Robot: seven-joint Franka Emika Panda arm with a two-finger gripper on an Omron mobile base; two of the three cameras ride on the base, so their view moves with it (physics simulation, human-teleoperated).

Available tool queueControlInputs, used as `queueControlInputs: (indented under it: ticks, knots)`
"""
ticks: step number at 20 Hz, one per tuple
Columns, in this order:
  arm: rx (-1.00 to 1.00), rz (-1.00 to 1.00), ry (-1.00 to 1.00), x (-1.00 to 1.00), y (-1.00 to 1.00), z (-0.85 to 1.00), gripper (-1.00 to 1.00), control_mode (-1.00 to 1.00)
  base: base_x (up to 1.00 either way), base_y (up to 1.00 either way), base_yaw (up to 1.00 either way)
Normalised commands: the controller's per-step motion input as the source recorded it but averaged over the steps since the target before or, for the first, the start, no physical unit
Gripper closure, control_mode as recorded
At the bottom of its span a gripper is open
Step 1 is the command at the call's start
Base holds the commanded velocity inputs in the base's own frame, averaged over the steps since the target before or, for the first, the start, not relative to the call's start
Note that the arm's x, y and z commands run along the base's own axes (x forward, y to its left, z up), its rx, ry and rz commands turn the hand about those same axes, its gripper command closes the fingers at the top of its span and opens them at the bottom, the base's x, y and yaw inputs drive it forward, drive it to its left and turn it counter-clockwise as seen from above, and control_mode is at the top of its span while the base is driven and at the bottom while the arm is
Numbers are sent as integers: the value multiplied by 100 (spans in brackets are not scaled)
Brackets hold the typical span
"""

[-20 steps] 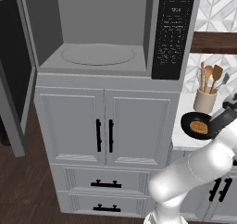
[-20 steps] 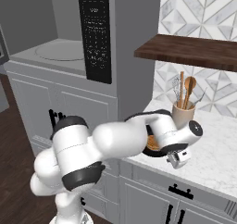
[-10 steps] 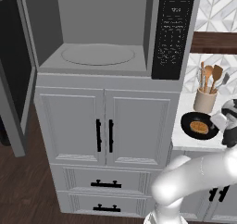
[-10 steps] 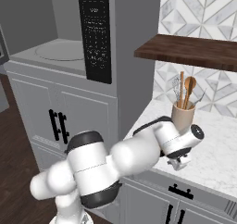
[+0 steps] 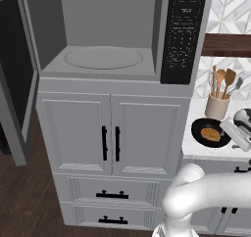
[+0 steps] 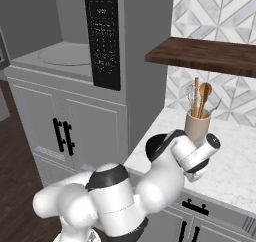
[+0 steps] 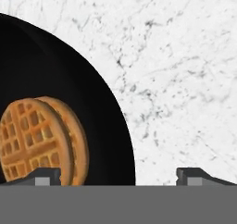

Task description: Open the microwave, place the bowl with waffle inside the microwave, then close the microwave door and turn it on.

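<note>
Left base view gives the big picture: the microwave (image 5: 115,35) sits built in above the grey panelled cabinets (image 5: 112,133), and its cavity is exposed, the round turntable (image 5: 103,58) bare inside. The microwave door (image 5: 17,84) is swung wide out to the left, dark window showing edge-on. The black keypad panel (image 5: 182,35) runs down the right side of the cavity.

To the right, on the white marble counter (image 5: 196,148), the black bowl (image 5: 211,133) rests with the golden waffle (image 5: 211,133) lying in it. Just behind it stands the beige utensil crock (image 5: 217,106) with wooden spoons poking out, under a dark wooden shelf (image 5: 228,45). The white arm (image 5: 206,192) sweeps up from the lower right, its hand hanging over the bowl's right side.

Hand view now, and it's a close look: the gripper (image 7: 118,174) hangs above the bowl's rim (image 7: 111,116), jaws spread wide and holding nothing. One dark fingertip (image 7: 46,176) sits over the waffle's edge, the other fingertip (image 7: 192,174) over bare marble, so the rim lies between them. Whether either tip touches anything cannot be told.
</note>
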Motion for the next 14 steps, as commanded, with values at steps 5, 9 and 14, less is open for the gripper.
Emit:
queueControlInputs:
  ticks: [5, 9, 14]
  knots:
    - [-5, 0, 0, 12, 8, -27, -100, -100, 0, 0, 0]
    - [-10, 0, 3, 8, 23, -28, 100, -100, 0, 0, 0]
    - [-9, 0, 5, 5, 25, -23, 100, -100, 0, 0, 0]
